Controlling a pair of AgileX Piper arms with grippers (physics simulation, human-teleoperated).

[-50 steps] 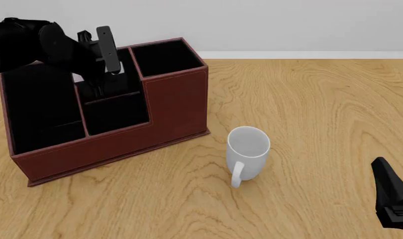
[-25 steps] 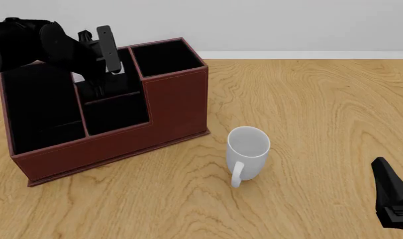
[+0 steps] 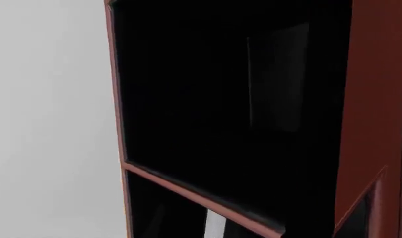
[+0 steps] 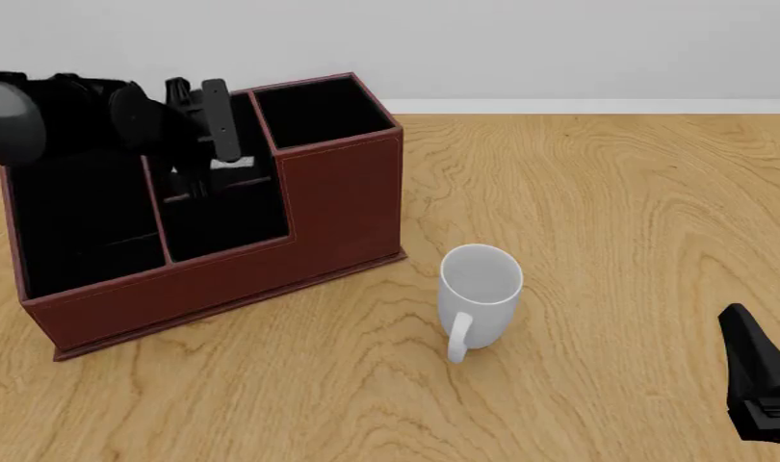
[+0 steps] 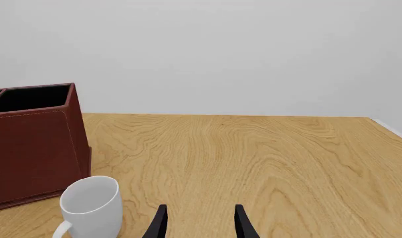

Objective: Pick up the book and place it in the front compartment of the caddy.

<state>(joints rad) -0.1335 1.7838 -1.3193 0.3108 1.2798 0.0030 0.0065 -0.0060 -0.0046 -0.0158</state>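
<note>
Left gripper [image 4: 217, 135] sits upper left over the caddy [image 4: 339, 207], book [image 4: 236, 164] barely visible; can't tell its grip. Next: probably release into the front cell.

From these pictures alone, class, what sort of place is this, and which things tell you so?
Probably a simulated desk or office tabletop: a reddish-brown leather-look caddy with black cells, a plain white mug, a wood-grain table against a bare pale wall, and flat rendered surfaces.
</note>
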